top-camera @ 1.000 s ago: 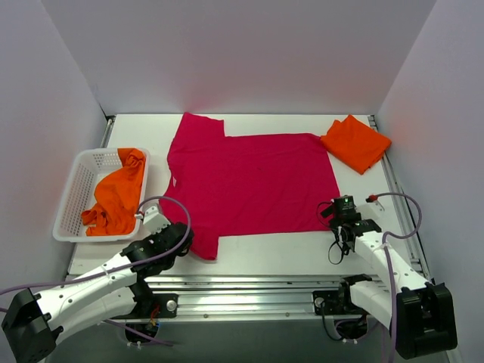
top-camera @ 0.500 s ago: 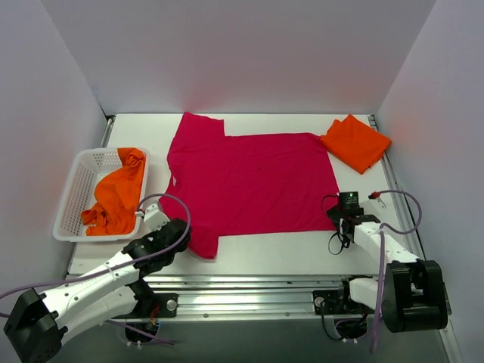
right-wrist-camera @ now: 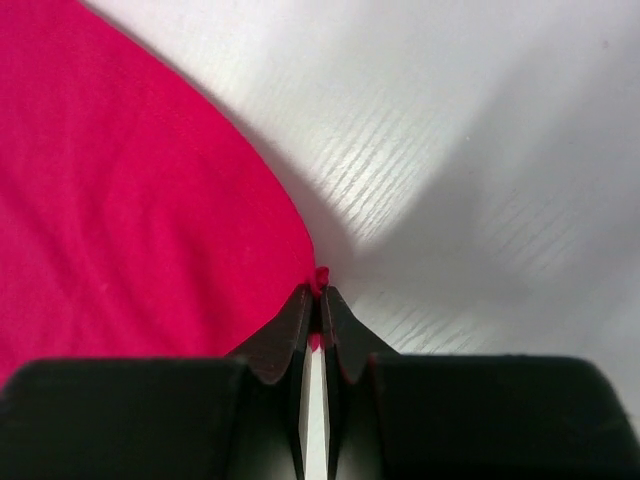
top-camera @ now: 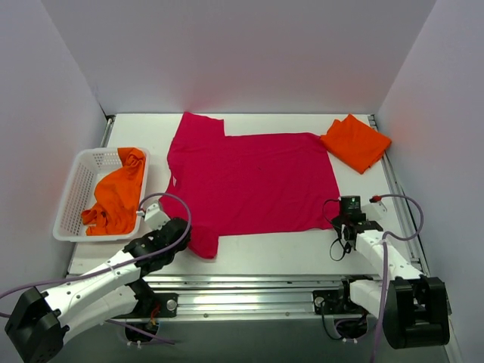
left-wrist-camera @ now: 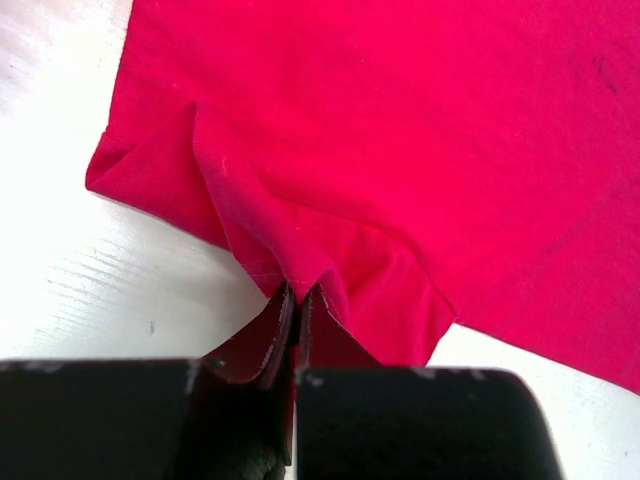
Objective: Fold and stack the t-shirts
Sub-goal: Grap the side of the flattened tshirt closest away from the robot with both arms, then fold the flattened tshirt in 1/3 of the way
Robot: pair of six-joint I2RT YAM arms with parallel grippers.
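A crimson t-shirt lies spread flat across the middle of the table. My left gripper is shut on its near left sleeve, and the left wrist view shows the cloth puckered up into the left gripper. My right gripper sits at the shirt's near right hem corner. In the right wrist view the right gripper is shut on a small pinch of the red hem. A folded orange t-shirt rests at the back right. Another orange t-shirt lies crumpled in the basket.
A white mesh basket stands at the table's left side. White walls close in the back and both sides. A metal rail runs along the near edge between the arm bases.
My right gripper has closed from wide open onto the shirt's near right hem corner and shifted slightly. The left gripper kept its grip on the sleeve.
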